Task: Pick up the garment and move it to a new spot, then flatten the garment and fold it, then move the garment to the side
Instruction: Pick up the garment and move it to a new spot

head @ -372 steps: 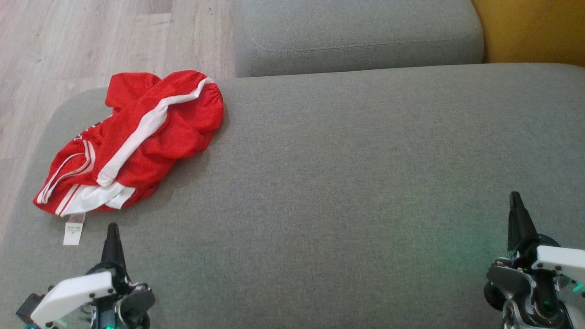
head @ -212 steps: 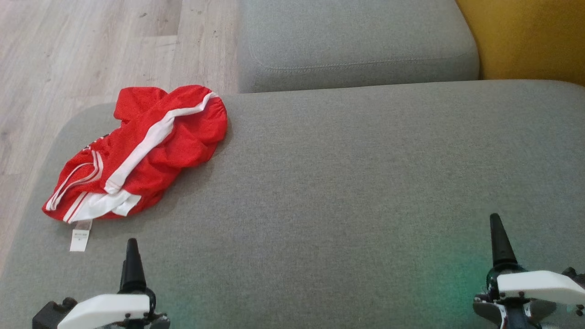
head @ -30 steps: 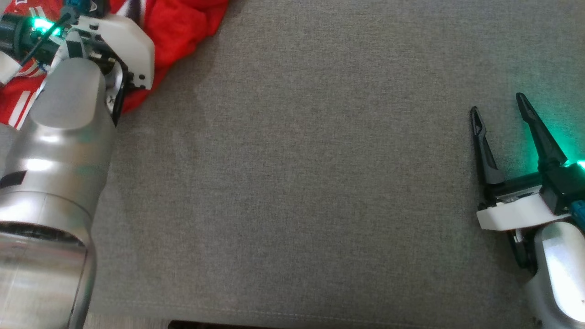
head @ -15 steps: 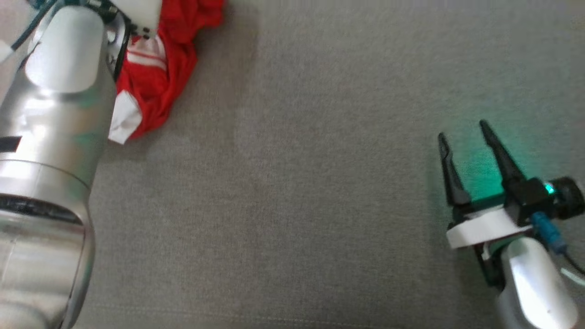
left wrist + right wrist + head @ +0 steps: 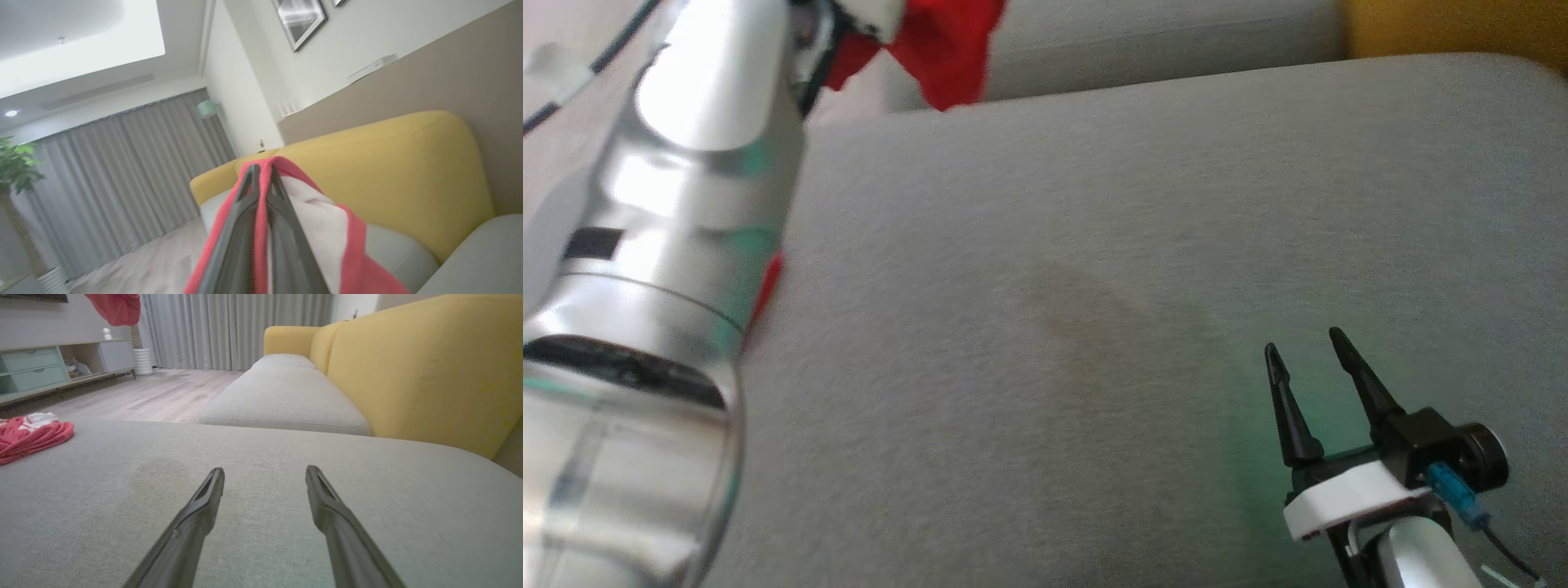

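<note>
One red/white garment (image 5: 318,228) clamped in L claw (image 5: 263,169); R claw (image 5: 1303,343) gaping wide over grey sofa cushion (image 5: 1054,245).

The left arm (image 5: 678,212) reaches up and forward, its silver forearm large and blurred, so the wrist's angle is hard to judge. The left gripper (image 5: 261,168) has its fingers pinched together on the garment (image 5: 357,261). The right gripper (image 5: 1303,343) sits low, fingers spread apart and pointing forward.

No readable text, no labels, no brand marks, no numbers, no signs anywhere
</note>
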